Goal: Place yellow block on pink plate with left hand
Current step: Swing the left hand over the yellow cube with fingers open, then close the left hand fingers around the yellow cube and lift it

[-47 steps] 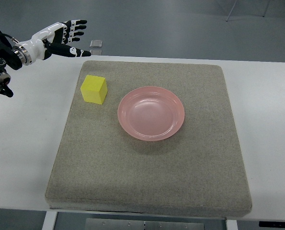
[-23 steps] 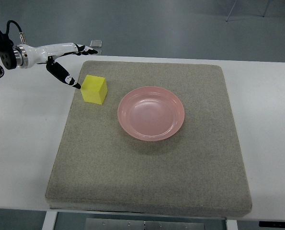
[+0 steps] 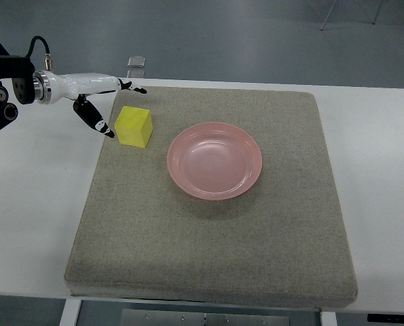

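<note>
Left hand [image 3: 110, 102] open at block [image 3: 134, 126], nothing gripped.
Block on mat [image 3: 208, 244] just left of plate [image 3: 214, 160]; sits between thumb and fingers, plate off to block's right.

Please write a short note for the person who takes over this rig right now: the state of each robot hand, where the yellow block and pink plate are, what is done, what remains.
Left robot hand: open, fingers spread around the upper left of the yellow block, thumb tip close to its left side; no grasp yet.
Right robot hand: not in view.
Yellow block: on the grey mat, left of the plate, apart from it.
Pink plate: empty, near the middle of the mat.
Done: the hand has reached the block.
Left: close on the block, lift it, carry it right, set it on the plate.
</note>
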Robot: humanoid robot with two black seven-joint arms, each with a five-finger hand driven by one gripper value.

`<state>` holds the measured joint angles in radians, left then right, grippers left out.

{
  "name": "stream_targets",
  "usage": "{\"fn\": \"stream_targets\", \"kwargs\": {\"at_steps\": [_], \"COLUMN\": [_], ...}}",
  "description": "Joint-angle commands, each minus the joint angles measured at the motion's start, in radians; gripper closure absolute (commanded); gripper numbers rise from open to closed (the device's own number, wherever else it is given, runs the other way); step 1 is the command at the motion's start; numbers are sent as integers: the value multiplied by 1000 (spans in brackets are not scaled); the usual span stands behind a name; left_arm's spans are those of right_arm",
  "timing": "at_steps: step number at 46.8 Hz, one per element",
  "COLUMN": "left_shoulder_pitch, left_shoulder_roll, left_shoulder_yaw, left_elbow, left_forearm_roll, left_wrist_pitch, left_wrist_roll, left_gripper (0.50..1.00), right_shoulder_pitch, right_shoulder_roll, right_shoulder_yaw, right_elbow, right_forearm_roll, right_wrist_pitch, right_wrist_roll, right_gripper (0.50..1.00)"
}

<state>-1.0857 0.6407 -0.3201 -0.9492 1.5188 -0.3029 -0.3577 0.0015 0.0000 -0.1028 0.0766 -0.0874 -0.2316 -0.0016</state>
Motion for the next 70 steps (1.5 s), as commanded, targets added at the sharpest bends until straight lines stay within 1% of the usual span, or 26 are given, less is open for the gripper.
{"fn": "stream_targets", "kwargs": {"at_steps": [1, 5, 11, 17, 20, 29, 33, 34, 36, 39, 41, 42, 43, 47, 48, 50, 51, 52, 53, 54, 70], "left_shoulder_pitch": [12, 26, 35, 40, 41, 43, 43, 43, 43, 43, 43, 43, 43, 43, 43, 43, 43, 43, 43, 43, 30], "left_shoulder_roll": [-30, -52, -55, -56, -56, -56, -58, -58, -58, -58, -58, -58, -58, -58, -58, -58, -58, -58, -58, -59, -67], "left_shoulder_yaw": [1, 1, 1, 1, 1, 1, 1, 1, 1, 3, 3, 3, 3, 3, 3, 3, 3, 3, 3, 3, 12], "left_elbow": [26, 33, 33, 33, 35, 35, 35, 35, 35, 36, 36, 36, 36, 36, 36, 36, 36, 36, 36, 36, 55], "left_forearm_roll": [1, 1, 1, 1, 1, 3, 3, 3, 3, 3, 3, 3, 3, 3, 3, 3, 3, 3, 3, 3, -14], "left_wrist_pitch": [8, 13, 15, 31, 33, 33, 33, 33, 33, 33, 33, 33, 33, 33, 33, 33, 33, 33, 33, 33, 33], "left_wrist_roll": [0, 2, 3, 2, 2, 2, 2, 2, 2, 2, 2, 2, 2, 2, 2, 2, 3, 3, 3, 3, 3], "left_gripper": [521, 521, 523, 529, 542, 609, 666, 675, 677, 720, 726, 739, 763, 810, 833, 896, 917, 949, 992, 1000, 1000], "right_shoulder_pitch": [0, 0, 0, 0, 0, 0, 0, 0, 0, 0, 0, 0, 0, 0, 0, 0, 0, 0, 0, 0, 0], "right_shoulder_roll": [0, 0, 0, 0, 0, 0, 0, 0, 0, 0, 0, 0, 0, 0, 0, 0, 0, 0, 0, 0, 0], "right_shoulder_yaw": [0, 0, 0, 0, 0, 0, 0, 0, 0, 0, 0, 0, 0, 0, 0, 0, 0, 0, 0, 0, 0], "right_elbow": [0, 2, 0, 0, 2, 0, 0, 0, 0, 0, 0, 0, 0, 0, 0, 0, 0, 0, 0, 0, 0], "right_forearm_roll": [0, 0, 0, 0, 0, 0, 0, 0, 0, 0, 0, 0, 0, 0, 0, 0, 0, 0, 0, 0, 0], "right_wrist_pitch": [0, 0, 0, 0, 0, 0, 0, 0, 0, 0, 0, 0, 0, 0, 0, 0, 0, 0, 0, 0, 0], "right_wrist_roll": [0, 0, 0, 0, 0, 0, 0, 0, 0, 0, 0, 0, 0, 0, 0, 0, 0, 0, 0, 0, 0], "right_gripper": [576, 576, 576, 576, 576, 576, 576, 576, 576, 576, 576, 576, 576, 576, 576, 576, 576, 576, 576, 576, 576]}}
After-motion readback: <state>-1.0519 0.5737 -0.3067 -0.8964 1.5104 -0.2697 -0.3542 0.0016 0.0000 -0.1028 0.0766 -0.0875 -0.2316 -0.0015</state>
